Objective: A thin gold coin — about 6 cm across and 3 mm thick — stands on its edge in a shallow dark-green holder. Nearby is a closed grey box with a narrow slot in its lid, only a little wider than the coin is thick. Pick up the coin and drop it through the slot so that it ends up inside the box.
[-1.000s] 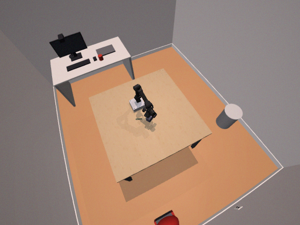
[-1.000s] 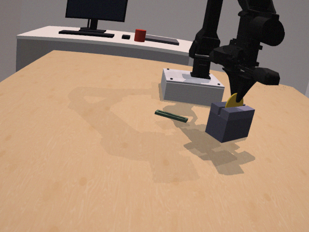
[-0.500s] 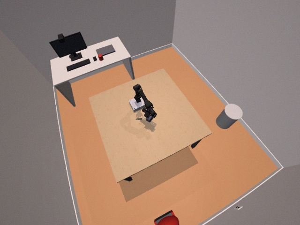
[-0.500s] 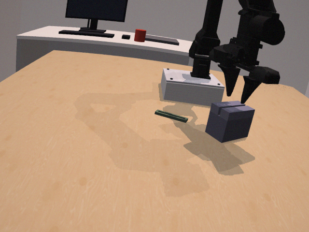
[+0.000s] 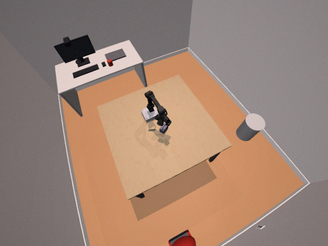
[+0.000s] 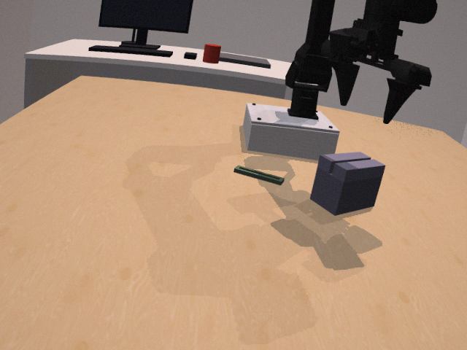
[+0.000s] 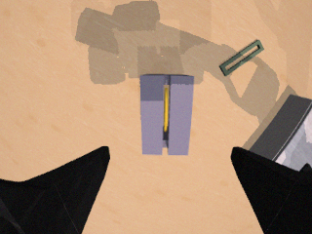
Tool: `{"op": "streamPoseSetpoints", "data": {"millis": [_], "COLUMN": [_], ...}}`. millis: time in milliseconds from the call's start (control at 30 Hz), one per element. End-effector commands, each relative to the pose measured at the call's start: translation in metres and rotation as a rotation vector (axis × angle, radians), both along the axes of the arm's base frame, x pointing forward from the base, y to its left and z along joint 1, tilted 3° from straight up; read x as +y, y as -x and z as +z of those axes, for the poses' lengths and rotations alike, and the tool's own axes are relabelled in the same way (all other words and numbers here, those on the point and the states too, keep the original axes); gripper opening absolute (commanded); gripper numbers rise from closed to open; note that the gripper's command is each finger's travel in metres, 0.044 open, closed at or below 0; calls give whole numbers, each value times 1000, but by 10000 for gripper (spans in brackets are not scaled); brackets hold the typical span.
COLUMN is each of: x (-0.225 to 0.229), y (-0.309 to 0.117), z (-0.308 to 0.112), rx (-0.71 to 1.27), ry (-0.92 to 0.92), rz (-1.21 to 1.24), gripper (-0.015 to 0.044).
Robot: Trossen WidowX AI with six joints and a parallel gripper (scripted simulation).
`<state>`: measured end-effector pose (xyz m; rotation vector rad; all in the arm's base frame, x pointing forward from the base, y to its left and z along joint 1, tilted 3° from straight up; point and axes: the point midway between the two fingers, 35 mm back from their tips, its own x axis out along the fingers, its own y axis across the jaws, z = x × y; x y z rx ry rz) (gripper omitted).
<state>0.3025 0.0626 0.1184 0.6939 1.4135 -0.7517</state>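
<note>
The closed box (image 5: pixel 163 128) (image 6: pixel 354 188) (image 7: pixel 180 117), bluish grey, stands upright on the table. Its lid slot runs up and down in the wrist view. The gold coin (image 7: pixel 166 107) shows there as a thin yellow strip on edge within the slot, lined up with it. In the exterior view no part of the coin shows above the lid; how deep it sits is hidden. The dark-green holder (image 5: pixel 151 129) (image 6: pixel 260 177) (image 7: pixel 224 69) is empty. My gripper (image 6: pixel 364 114) (image 7: pixel 171 153) is wide open and empty, above the box, fingertips pointing down and clear of the lid.
The arm's white and grey base (image 6: pixel 290 139) (image 7: pixel 283 127) stands behind the holder and box, close to both. The holder lies on the table to the left of the box in the exterior view. A white desk (image 5: pixel 92 79) with a monitor is beyond the table.
</note>
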Motion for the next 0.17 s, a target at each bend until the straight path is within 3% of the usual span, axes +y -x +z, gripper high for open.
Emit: {"op": "streamPoseSetpoints", "data": {"millis": [0,133], "x": [0,0], "y": [2,2], "z": [0,0], "rx": [12,12], "ry": [2,2], "rz": [-5,-5], "gripper": [440,440]}}
